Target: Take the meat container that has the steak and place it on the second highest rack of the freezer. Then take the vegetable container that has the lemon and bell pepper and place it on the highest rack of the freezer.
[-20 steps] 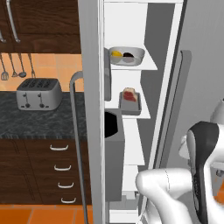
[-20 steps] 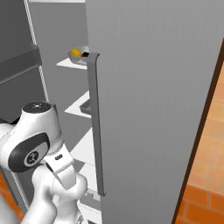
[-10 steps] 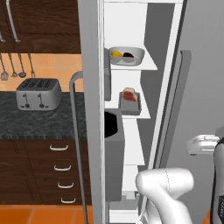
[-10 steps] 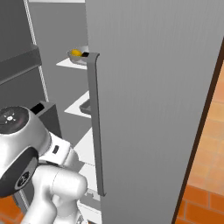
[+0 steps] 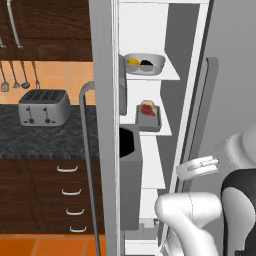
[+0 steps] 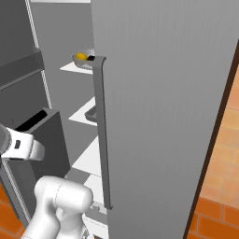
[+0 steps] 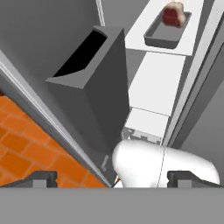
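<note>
Left base view: tall grey freezer [image 5: 105, 75] with white shelved interior, door open; rounded white-grey vegetable container [image 5: 144, 63] on the highest rack at 12 o'clock, bright yellow lemon [image 5: 132, 62] and dark red bell pepper [image 5: 146, 64] inside; shallow grey metal meat container [image 5: 149, 117] on the rack below, red steak [image 5: 148, 108] in it; silver toaster [image 5: 44, 106] at 9 o'clock on dark counter. Right base view: long vertical grey door handle [image 6: 102, 130] at centre; vegetable container [image 6: 83, 59] at 11 o'clock, grey tray edge [image 6: 91, 112] lower. Hand view: two-finger gripper [image 7: 113, 178] at 6 o'clock, fingers spread wide, empty; meat container [image 7: 168, 29] with steak [image 7: 173, 15] at 1 o'clock; dark grey open-topped bin [image 7: 94, 74] at 10 o'clock.
</note>
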Robot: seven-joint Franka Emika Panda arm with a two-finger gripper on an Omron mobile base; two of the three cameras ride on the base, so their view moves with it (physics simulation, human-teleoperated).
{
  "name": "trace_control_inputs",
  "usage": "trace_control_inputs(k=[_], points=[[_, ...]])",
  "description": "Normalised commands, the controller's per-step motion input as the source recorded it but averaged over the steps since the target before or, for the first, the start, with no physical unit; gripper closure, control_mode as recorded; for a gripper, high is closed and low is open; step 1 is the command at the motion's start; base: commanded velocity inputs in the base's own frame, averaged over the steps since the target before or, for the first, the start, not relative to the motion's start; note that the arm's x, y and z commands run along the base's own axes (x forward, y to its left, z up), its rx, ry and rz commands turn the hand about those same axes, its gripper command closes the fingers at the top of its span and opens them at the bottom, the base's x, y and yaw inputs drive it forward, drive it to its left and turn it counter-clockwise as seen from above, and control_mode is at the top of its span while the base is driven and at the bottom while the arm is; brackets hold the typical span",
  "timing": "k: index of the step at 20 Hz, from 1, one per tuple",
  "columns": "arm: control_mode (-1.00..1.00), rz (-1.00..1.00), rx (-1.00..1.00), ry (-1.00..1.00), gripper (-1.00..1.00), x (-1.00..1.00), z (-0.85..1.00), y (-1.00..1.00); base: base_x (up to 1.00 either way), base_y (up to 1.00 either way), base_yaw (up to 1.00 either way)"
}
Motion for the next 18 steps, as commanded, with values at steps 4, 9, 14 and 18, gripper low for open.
trace_control_inputs(k=[4,9,14,18], points=[[-1.00,0.09,-0.09,-0.01,-1.00,-0.45,-0.14,1.00,0.00,0.00,0.00],[-1.00,0.18,-0.29,-0.02,-1.00,-0.80,-0.28,1.00,0.00,0.00,0.00],[-1.00,0.05,-0.24,0.11,-1.00,-0.41,-0.56,0.28,0.00,0.00,0.00],[-1.00,-0.01,0.01,0.07,-1.00,0.39,-0.62,-0.96,0.00,0.00,0.00]])
